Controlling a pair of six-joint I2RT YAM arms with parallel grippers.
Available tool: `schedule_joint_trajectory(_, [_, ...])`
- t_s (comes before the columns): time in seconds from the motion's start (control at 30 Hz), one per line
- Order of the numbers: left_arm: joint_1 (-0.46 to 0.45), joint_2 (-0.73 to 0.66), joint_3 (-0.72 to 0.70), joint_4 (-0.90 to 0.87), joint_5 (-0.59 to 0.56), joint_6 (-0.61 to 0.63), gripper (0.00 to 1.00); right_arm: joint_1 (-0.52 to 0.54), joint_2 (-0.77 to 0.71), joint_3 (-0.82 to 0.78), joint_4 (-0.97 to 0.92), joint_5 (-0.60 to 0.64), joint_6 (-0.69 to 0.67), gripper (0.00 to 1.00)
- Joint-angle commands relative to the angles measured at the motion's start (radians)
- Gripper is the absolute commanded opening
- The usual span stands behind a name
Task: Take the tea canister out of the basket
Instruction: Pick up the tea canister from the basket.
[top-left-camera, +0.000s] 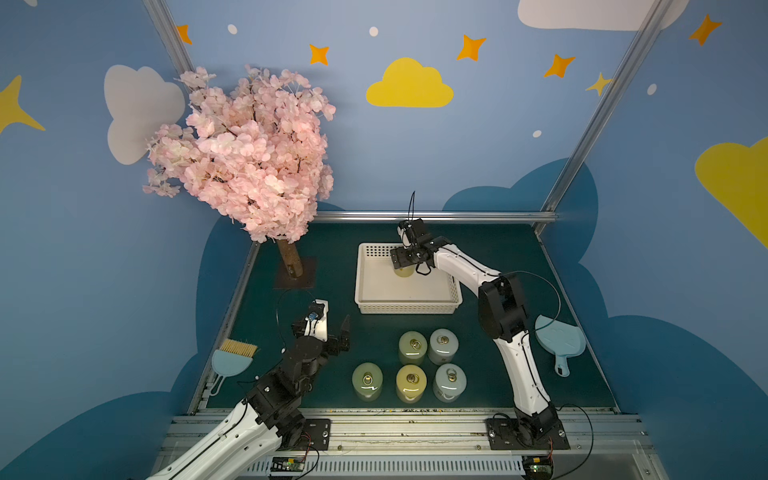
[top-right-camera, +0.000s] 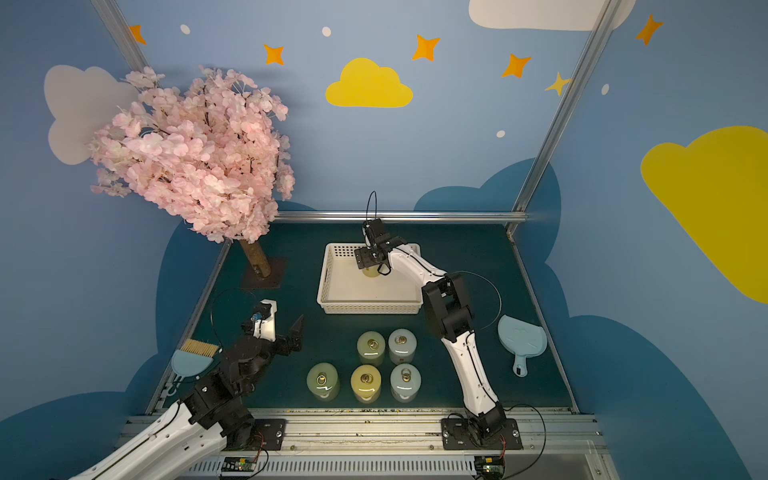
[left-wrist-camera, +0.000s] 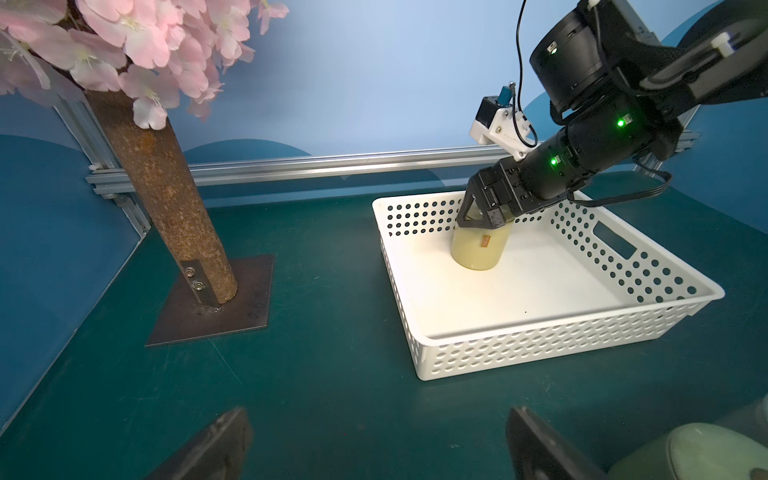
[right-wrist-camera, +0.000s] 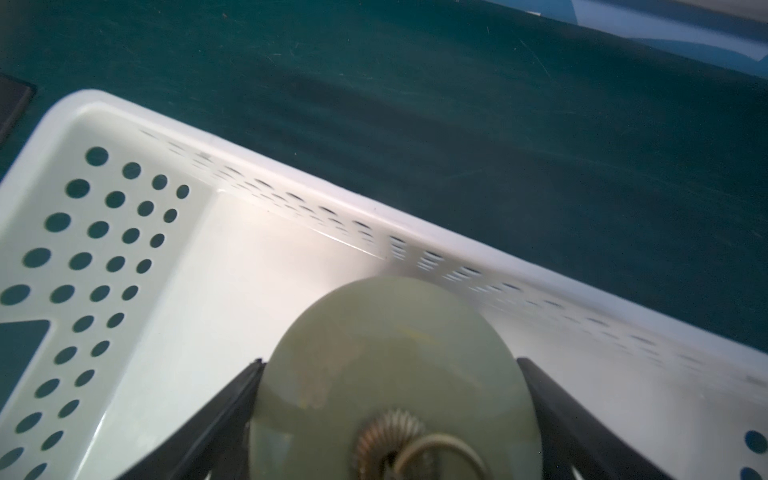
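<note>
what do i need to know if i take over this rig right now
Left gripper: open, empty, hovers over the green table mat.
Right gripper: down inside the shallow white perforated plastic basket, jaws either side of the lid of the pale yellow-green cylindrical tea canister; whether they pinch it yet is unclear.
Canister: upright on the basket floor near the far wall, the only one inside.
Done: five similar ring-lidded canisters stand on the mat in front of the basket.
Left: secure the grip, lift it clear of the rim, set it with the others.
</note>
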Motion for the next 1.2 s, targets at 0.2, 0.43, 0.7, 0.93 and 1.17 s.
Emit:
schedule_joint_trajectory(0.2, [0.003,-0.009,-0.010,0.022,-0.013,0.006,1.00,-0.001,0.027,0.038,-0.041,0.030,-0.031,0.79])
schedule_joint_trajectory(0.43, [0.004,-0.010,-0.010,0.022,-0.012,0.005,1.00,0.000,0.004,0.037,-0.042,0.014,-0.038,0.60])
schedule_joint_trajectory(0.7, [0.003,-0.011,-0.010,0.022,-0.013,0.004,1.00,0.014,-0.054,0.034,-0.056,0.020,-0.057,0.59])
schedule_joint_trajectory(0.93, [0.003,-0.018,-0.012,0.021,-0.006,0.004,1.00,0.026,-0.115,0.016,-0.063,0.026,-0.072,0.58])
schedule_joint_trajectory(1.17, [0.003,-0.017,-0.012,0.022,-0.003,0.005,1.00,0.038,-0.191,-0.040,-0.057,0.034,-0.075,0.57])
